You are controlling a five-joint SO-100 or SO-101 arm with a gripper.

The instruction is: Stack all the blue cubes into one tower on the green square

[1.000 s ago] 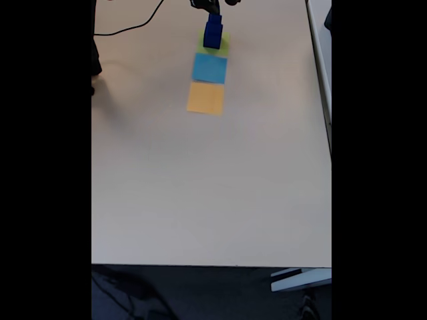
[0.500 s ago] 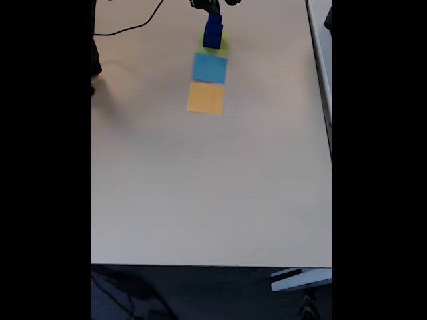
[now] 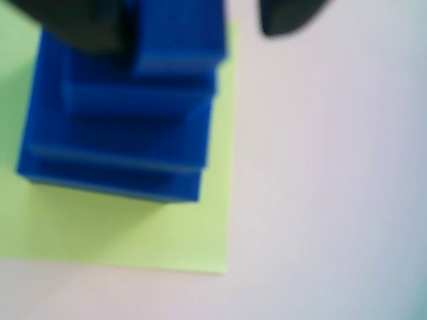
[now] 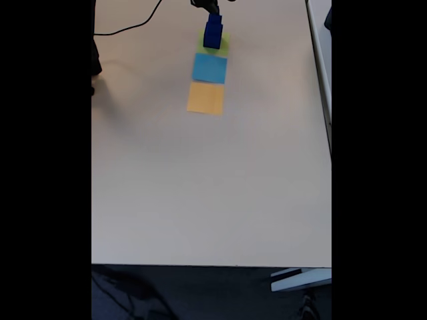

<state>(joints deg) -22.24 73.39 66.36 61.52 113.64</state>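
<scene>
The cubes (image 3: 127, 107) are stacked as a stepped tower on the green square (image 3: 133, 230), beside the blue square (image 4: 210, 67). They are judged rigid, light and easily toppled, best gripped on opposite flat sides. The gripper (image 4: 212, 7) is seen above the tower, little changed from earlier; finger spread cannot be told.

- Pale beige desk (image 4: 200, 187), evenly lit
- Dark floor (image 4: 200, 293) below its near edge
- Black cable (image 4: 127, 28) across the far-left corner
</scene>
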